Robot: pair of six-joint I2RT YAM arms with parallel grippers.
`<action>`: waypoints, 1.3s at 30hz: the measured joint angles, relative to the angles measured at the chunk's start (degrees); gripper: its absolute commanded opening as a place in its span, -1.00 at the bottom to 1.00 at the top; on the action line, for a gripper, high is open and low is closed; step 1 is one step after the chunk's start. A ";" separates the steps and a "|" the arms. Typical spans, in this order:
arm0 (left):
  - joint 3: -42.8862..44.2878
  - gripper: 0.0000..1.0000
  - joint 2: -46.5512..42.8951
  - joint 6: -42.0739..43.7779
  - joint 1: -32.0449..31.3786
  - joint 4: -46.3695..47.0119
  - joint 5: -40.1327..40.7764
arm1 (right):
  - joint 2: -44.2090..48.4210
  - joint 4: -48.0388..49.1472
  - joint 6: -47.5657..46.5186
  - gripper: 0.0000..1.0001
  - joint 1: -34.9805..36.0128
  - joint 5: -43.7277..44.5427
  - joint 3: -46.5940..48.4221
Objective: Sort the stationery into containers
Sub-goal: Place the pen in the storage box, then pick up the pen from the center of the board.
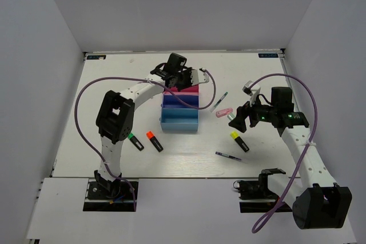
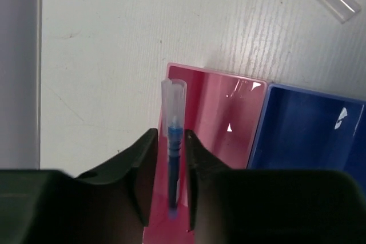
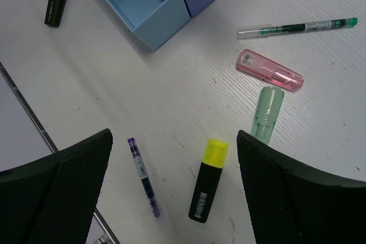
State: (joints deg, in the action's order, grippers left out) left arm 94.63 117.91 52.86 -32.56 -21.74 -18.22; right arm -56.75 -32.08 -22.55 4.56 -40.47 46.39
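My left gripper (image 2: 170,139) is opening around a slim blue pen (image 2: 173,98) with a clear cap. It is releasing the pen over the left side of the pink tray (image 2: 229,112); in the top view the gripper (image 1: 183,81) is above the pink tray (image 1: 191,90). The dark blue tray (image 1: 182,102) and light blue tray (image 1: 179,122) follow in a row. My right gripper (image 3: 174,158) is open and empty above a yellow-capped highlighter (image 3: 207,181) and a slim purple pen (image 3: 143,175). A mint marker (image 3: 267,114), a pink marker (image 3: 269,70) and a slim green pen (image 3: 297,26) lie nearby.
An orange-capped highlighter (image 1: 154,141) and a green-capped highlighter (image 1: 135,141) lie on the table left of the light blue tray. White walls close off the table at the left, back and right. The light blue tray (image 3: 163,27) looks empty.
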 measured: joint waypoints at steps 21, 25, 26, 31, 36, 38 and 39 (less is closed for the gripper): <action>-12.39 0.80 -28.13 -40.15 -4.26 -8.37 27.43 | -13.09 1.31 -36.52 0.18 -0.04 -2.62 -1.01; -31.76 0.94 -48.43 -55.74 -0.13 -12.85 33.00 | -32.24 -10.29 -61.72 0.25 -0.26 -2.16 15.13; -36.65 0.94 -52.26 -58.34 1.70 -14.32 33.42 | -36.52 -12.74 -66.73 0.28 -0.31 -2.01 19.96; -53.16 0.87 -60.78 -66.05 10.60 -18.40 32.52 | -50.40 -19.10 -82.25 0.26 -0.11 -0.76 38.12; -54.95 0.84 -62.34 -68.43 14.53 -19.89 28.94 | -60.30 -23.08 -87.91 0.16 1.38 1.40 48.46; -54.97 0.84 -63.73 -68.98 15.08 -19.65 27.82 | -63.30 -24.22 -88.98 0.09 2.19 2.47 49.64; -55.10 0.84 -64.41 -69.29 15.43 -19.30 27.30 | -64.85 -24.87 -89.31 0.06 2.60 3.06 50.21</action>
State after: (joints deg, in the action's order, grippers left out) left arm 39.53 53.49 -16.43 -17.12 -41.04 9.08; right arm -121.60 -56.95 -111.85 7.16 -37.41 96.60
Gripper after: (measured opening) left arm 0.921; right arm 0.555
